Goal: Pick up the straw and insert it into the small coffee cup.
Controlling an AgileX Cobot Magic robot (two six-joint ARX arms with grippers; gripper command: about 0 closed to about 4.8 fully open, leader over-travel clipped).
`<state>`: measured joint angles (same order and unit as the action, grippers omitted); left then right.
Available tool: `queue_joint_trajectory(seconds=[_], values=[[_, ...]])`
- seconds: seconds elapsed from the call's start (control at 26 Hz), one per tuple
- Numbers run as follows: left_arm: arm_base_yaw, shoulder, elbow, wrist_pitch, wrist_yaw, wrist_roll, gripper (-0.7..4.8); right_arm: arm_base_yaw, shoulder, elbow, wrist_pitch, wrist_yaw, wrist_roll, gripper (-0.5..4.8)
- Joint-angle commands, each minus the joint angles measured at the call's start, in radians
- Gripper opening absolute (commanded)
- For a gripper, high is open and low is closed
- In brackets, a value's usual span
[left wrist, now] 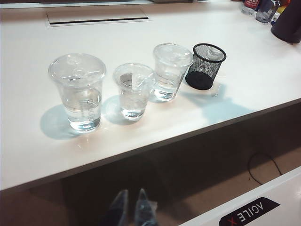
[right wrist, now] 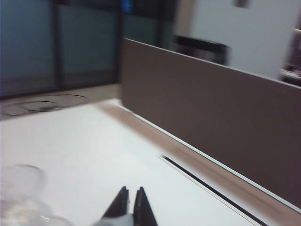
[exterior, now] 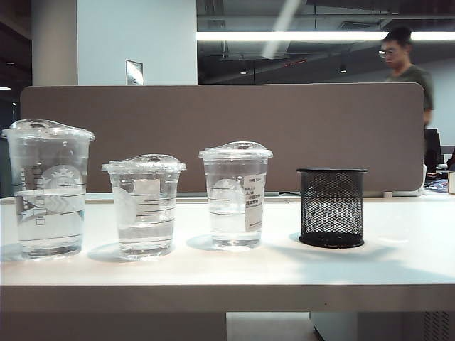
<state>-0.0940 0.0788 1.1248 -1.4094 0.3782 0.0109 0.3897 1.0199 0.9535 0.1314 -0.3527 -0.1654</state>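
The small coffee cup [exterior: 144, 206] [left wrist: 134, 92] is the shortest of three clear lidded cups and stands in the middle of the row. A pale, blurred slanted streak high above the cups looks like the straw [exterior: 283, 28]. My right gripper [right wrist: 131, 190] is out of the exterior view. It points level over the table towards the partition with its fingers almost together. A whitish blurred piece shows at their base, apparently the straw. My left gripper [left wrist: 132, 193] hangs above table height, out past the front edge, jaws close together and empty.
A tall clear cup [exterior: 48, 188] stands left of the small one and a mid-height cup with a sticker [exterior: 236, 195] right of it. A black mesh holder [exterior: 331, 207] with nothing in it stands further right. A brown partition [exterior: 227, 135] runs behind, and a person [exterior: 407, 64] stands beyond it.
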Motion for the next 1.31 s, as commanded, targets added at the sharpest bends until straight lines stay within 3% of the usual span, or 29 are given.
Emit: queue_joint_trajectory(seconds=[0.04, 0.19, 0.35, 0.81, 1.08, 1.12, 1.15, 1.19, 1.23, 1.31], values=[[-0.001, 0.002, 0.002, 0.013, 0.001, 0.008, 0.25, 0.118, 0.106, 0.07, 0.0, 0.027, -0.002, 0.22], [-0.001, 0.002, 0.002, 0.017, 0.0, 0.008, 0.25, 0.26, 0.25, 0.109, -0.002, 0.063, -0.002, 0.22], [-0.001, 0.002, 0.002, 0.02, 0.003, 0.008, 0.25, 0.306, 0.283, 0.109, -0.024, 0.063, -0.002, 0.22], [-0.001, 0.002, 0.002, 0.019, 0.003, 0.008, 0.25, 0.334, 0.349, 0.108, -0.136, 0.066, -0.004, 0.22], [-0.001, 0.002, 0.002, 0.02, 0.003, 0.008, 0.25, 0.334, 0.367, 0.108, -0.109, 0.063, -0.004, 0.24], [-0.001, 0.002, 0.002, 0.019, 0.003, 0.008, 0.25, 0.334, 0.378, 0.108, -0.096, 0.061, -0.004, 0.66], [-0.001, 0.002, 0.002, 0.019, 0.003, 0.008, 0.25, 0.336, 0.393, 0.108, -0.08, 0.063, -0.003, 2.5], [-0.001, 0.002, 0.002, 0.019, 0.003, 0.008, 0.25, 0.34, 0.4, 0.108, -0.072, 0.064, -0.003, 3.24], [-0.001, 0.002, 0.002, 0.019, 0.003, 0.008, 0.25, 0.347, 0.401, 0.108, -0.07, 0.079, -0.003, 3.82], [-0.001, 0.002, 0.002, 0.02, 0.003, 0.008, 0.25, 0.356, 0.392, 0.109, -0.059, 0.115, -0.003, 3.82]])
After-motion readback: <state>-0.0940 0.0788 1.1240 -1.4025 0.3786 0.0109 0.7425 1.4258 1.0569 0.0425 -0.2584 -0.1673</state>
